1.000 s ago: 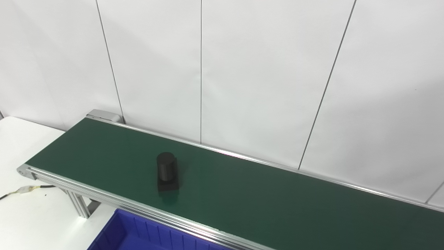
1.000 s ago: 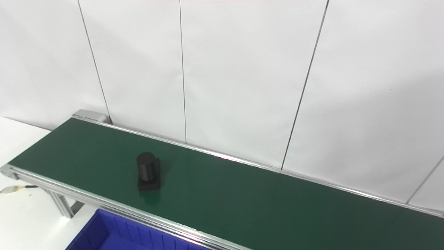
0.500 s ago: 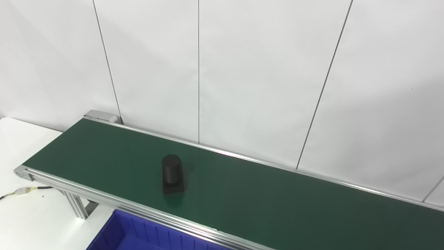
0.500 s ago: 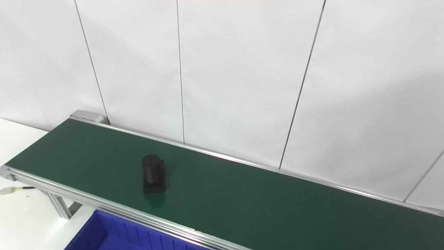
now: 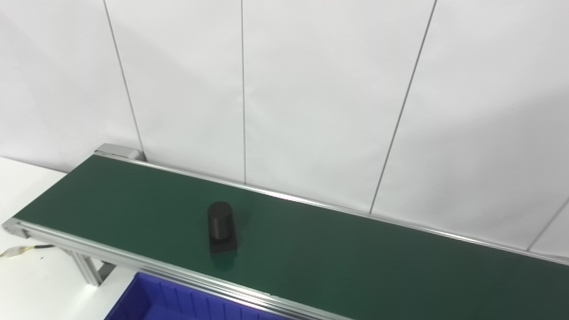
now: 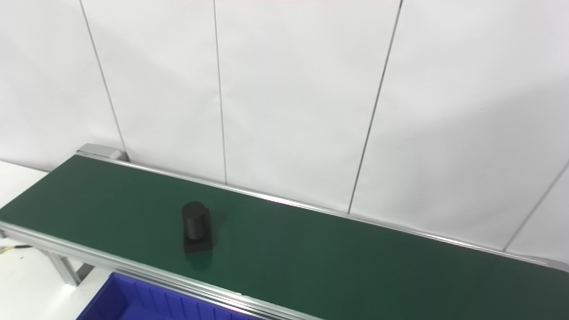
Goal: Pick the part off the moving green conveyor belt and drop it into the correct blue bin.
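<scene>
The green conveyor belt (image 5: 311, 249) crosses my view, with a blue bin (image 5: 151, 302) just beside its near rail. The black part (image 5: 221, 227) stands upright on the belt's left half. Neither robot hand of mine shows, so I cannot tell their state or which is nearer.

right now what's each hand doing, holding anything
Left hand: not in view, so its state cannot be told.
Right hand: not in view either.
The black part sits untouched on the green conveyor belt.
</scene>
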Robot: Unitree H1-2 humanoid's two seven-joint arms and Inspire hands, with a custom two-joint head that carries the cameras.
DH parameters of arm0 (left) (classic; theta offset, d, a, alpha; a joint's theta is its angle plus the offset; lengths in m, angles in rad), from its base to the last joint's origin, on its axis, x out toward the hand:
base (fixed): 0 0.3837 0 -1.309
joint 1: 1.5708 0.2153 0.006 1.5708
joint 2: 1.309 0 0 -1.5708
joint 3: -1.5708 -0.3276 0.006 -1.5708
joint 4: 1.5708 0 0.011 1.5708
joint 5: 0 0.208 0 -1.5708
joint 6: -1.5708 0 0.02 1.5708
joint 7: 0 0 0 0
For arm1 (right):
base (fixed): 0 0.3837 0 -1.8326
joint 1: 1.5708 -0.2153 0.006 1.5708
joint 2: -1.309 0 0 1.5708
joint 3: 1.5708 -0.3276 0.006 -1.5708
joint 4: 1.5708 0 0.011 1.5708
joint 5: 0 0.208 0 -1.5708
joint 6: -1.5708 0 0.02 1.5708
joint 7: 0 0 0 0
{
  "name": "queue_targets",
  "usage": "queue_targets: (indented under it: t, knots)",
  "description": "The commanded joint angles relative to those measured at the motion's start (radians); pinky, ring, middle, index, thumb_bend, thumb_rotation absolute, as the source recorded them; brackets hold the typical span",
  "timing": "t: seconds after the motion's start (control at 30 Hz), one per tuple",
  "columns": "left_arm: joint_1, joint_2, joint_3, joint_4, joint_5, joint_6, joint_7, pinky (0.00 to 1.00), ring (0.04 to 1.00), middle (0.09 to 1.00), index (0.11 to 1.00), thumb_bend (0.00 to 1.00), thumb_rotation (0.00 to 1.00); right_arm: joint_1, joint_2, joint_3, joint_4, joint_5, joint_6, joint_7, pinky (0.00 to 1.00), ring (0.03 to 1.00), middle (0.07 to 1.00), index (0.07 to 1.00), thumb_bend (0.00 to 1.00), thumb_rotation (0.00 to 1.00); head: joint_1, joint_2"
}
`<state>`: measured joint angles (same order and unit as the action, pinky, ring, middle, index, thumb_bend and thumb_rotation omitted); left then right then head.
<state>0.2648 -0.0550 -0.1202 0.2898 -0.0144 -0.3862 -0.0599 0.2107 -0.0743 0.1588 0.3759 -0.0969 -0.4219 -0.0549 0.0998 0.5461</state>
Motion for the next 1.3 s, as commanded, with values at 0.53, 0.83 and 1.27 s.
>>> queue_targets:
  t: [0.53, 0.83, 1.27]
  knots:
    - [-0.005, 0.019, 0.032, -0.025, -0.046, -0.03, -0.025, 0.68, 0.702, 0.746, 0.77, 0.56, 0.0, -0.01, 0.015, 0.026, -0.02, -0.028, -0.048, -0.061, 0.6, 0.692, 0.765, 0.792, 0.72, 0.0, -0.089, 0.001]
    - [-0.012, 0.027, 0.042, -0.015, -0.051, -0.036, -0.038, 0.69, 0.71, 0.755, 0.775, 0.52, 0.0, -0.013, 0.021, 0.039, -0.019, -0.042, -0.048, -0.08, 0.61, 0.697, 0.768, 0.785, 0.73, 0.0, -0.148, 0.019]
    - [-0.013, 0.042, 0.051, -0.033, -0.069, -0.024, -0.051, 0.72, 0.721, 0.766, 0.792, 0.45, 0.0, -0.022, 0.036, 0.068, -0.017, -0.072, -0.048, -0.145, 0.62, 0.705, 0.769, 0.794, 0.7, 0.01, -0.225, 0.059]
